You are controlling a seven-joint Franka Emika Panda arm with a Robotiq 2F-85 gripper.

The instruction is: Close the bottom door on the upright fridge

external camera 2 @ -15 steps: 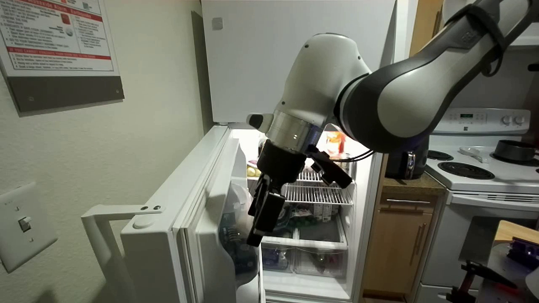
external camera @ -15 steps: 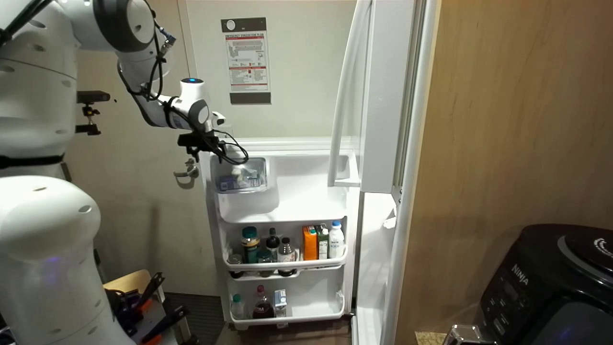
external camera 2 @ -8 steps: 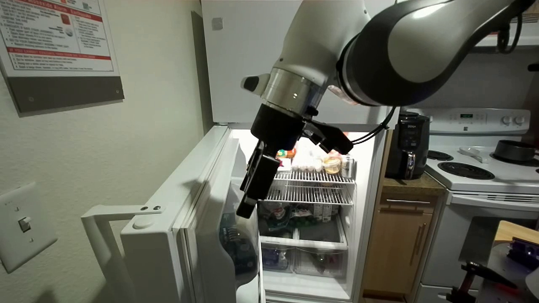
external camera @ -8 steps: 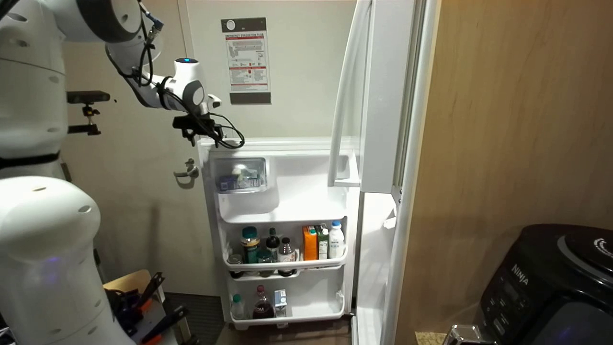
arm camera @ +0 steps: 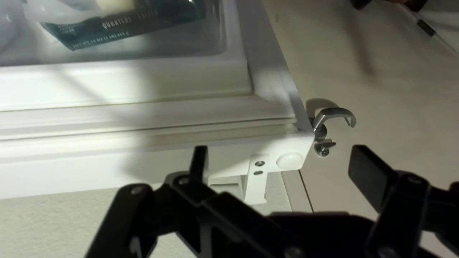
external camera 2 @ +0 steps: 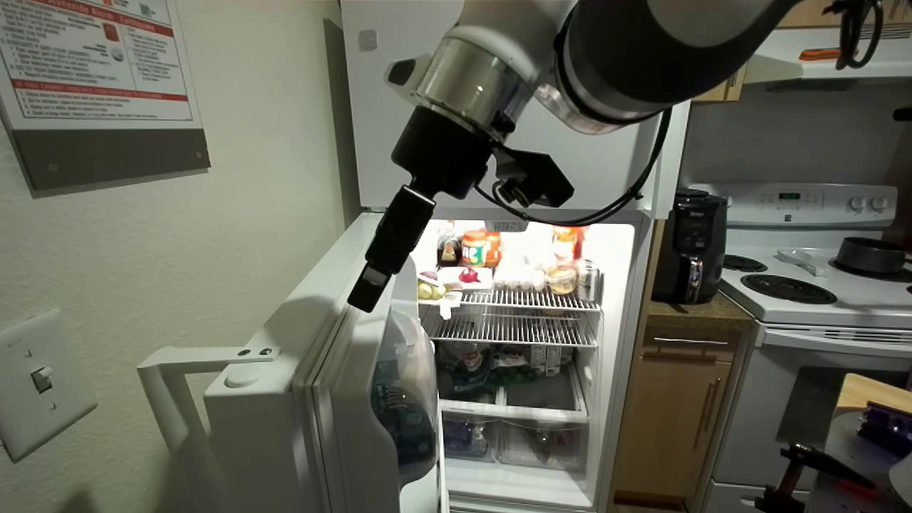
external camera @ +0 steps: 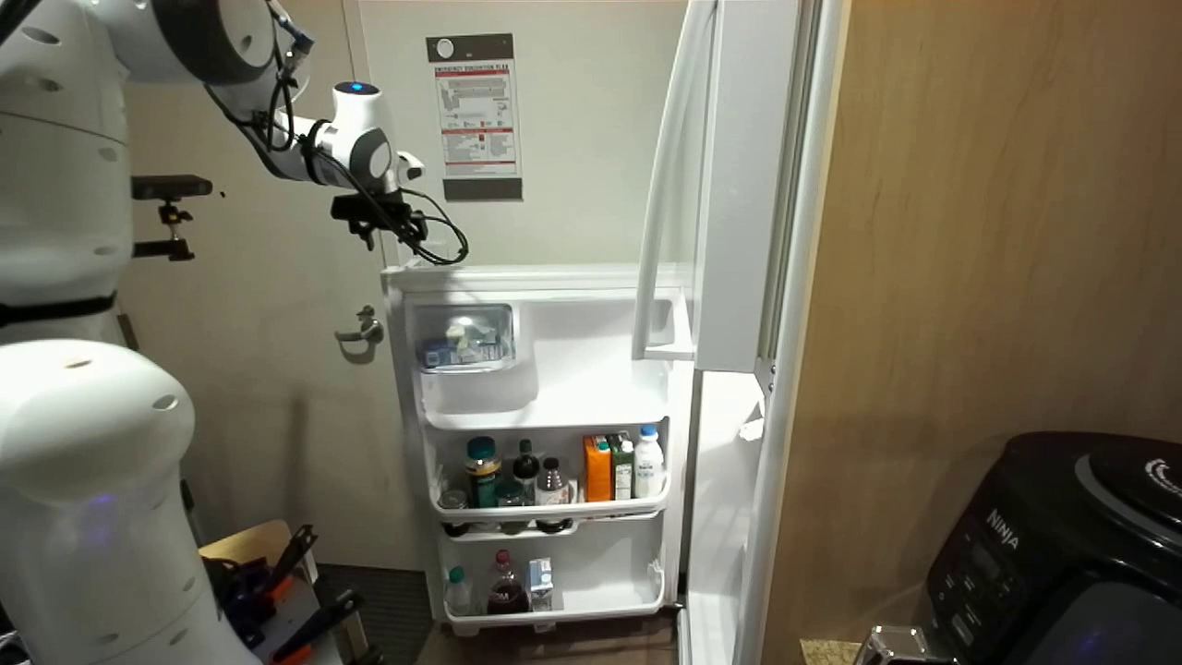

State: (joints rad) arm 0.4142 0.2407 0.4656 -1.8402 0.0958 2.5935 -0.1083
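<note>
The bottom door [external camera: 600,369] of the upright fridge [external camera 2: 392,114] stands wide open, its inner racks of bottles, jars and a clear bin [external camera: 466,337] facing an exterior view. The upper door [external camera: 748,203] is shut. My gripper [external camera: 369,238] is above the bottom door's free top corner, apart from it. In an exterior view the gripper [external camera 2: 370,281] points down over the door's top edge [external camera 2: 263,370]. In the wrist view the gripper [arm camera: 281,161] is open and empty. The door's top edge [arm camera: 89,170] and handle bracket [arm camera: 255,182] show beyond the fingers.
A wall with a light switch [external camera 2: 43,381] is behind the open door's handle side [external camera 2: 178,413]. A room door with a lever [external camera: 360,331] is nearby. A black air fryer [external camera: 1016,563], a stove [external camera 2: 819,263] and a cart with tools [external camera: 295,600] stand around.
My gripper has risen from beside the door's inner side to above its top edge and shifted toward the wall with the switch. The bottom door has not moved.
</note>
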